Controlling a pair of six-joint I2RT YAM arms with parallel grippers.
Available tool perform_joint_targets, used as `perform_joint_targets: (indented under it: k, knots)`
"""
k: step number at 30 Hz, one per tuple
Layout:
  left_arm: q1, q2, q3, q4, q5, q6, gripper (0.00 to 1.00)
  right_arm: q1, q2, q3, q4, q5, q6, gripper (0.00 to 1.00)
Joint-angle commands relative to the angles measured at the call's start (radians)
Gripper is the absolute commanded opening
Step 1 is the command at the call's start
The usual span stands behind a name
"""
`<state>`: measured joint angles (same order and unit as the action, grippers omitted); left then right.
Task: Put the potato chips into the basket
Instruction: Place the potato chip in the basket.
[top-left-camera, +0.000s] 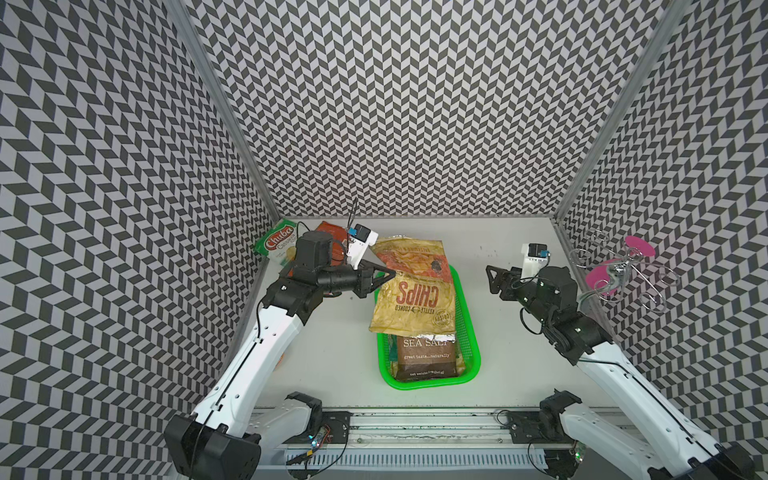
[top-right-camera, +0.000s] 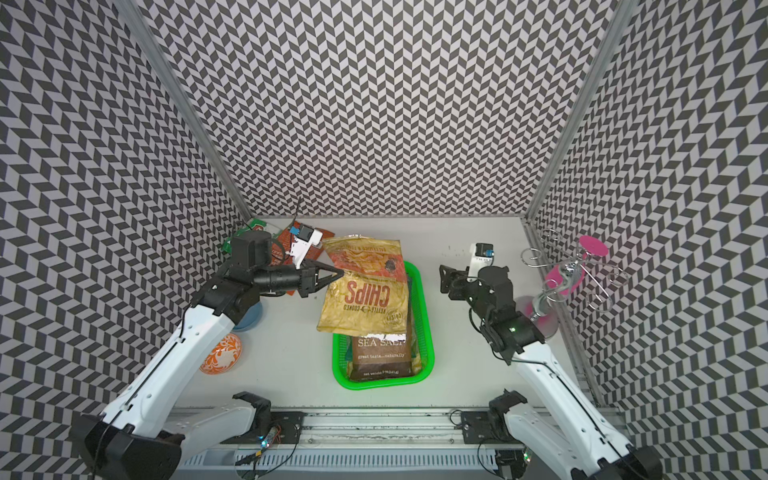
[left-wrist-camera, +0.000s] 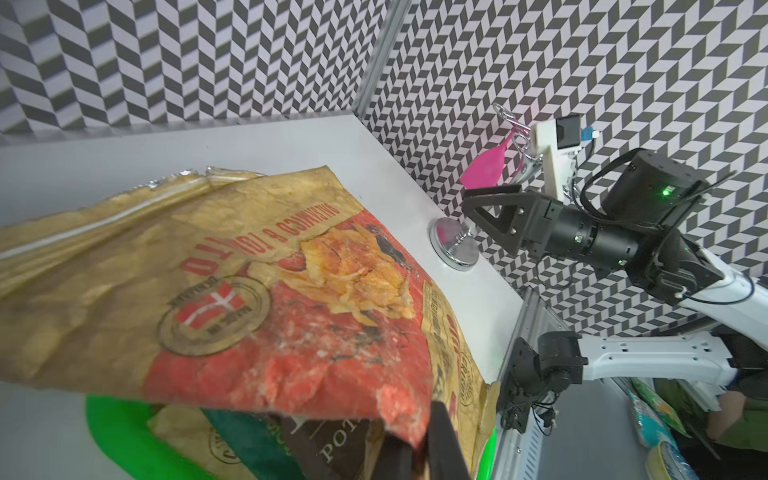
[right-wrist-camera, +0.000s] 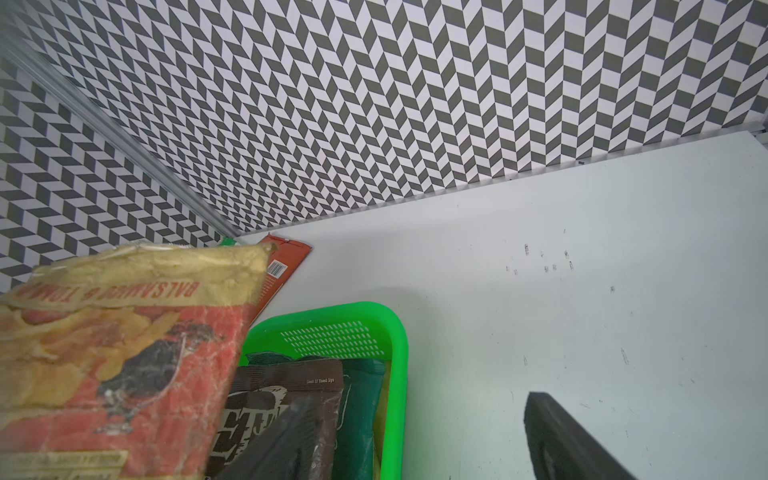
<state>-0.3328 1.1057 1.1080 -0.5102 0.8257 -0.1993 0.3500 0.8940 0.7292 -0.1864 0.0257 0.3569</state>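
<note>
Gripping the tan CHIPS bag (top-left-camera: 409, 291) at its 9 o'clock edge with the left fingers (top-left-camera: 380, 275), shut tight on the foil. Holding it raised and tilted above the 12 o'clock half of the green basket (top-left-camera: 473, 353), overhanging the rim toward 10 o'clock, over the brown Kettle sea-salt bag (top-left-camera: 424, 355) lying inside. Resting at 3 o'clock with the right fingers (right-wrist-camera: 557, 440) spread wide, empty. Likely the placing step. Next: shift toward 5 o'clock, lower, flatten, then release. Afterwards, fetch the Chuba bag (top-left-camera: 276, 244) and red-orange bag (right-wrist-camera: 286, 266) from the bench (top-left-camera: 332, 353) corner at 10 o'clock.
</note>
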Motion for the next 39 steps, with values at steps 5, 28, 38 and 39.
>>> perform_joint_targets:
  k: [5, 28, 38, 39]
  knots:
    - [-0.061, -0.030, -0.134, 0.201, -0.055, -0.183, 0.00, -0.005, -0.012, -0.026, 0.056, -0.044, 0.020, 0.82]
    - [-0.116, -0.028, -0.038, 0.032, -0.072, 0.129, 0.80, 0.008, 0.119, -0.059, 0.188, -0.500, 0.045, 0.83]
    - [-0.118, 0.051, 0.052, 0.058, -0.205, 0.350, 0.66, 0.146, 0.293, -0.016, 0.178, -0.560, 0.005, 0.81]
    - [-0.122, 0.072, 0.048, 0.060, -0.220, 0.353, 0.64, 0.151, 0.307, -0.010, 0.166, -0.553, -0.003, 0.80]
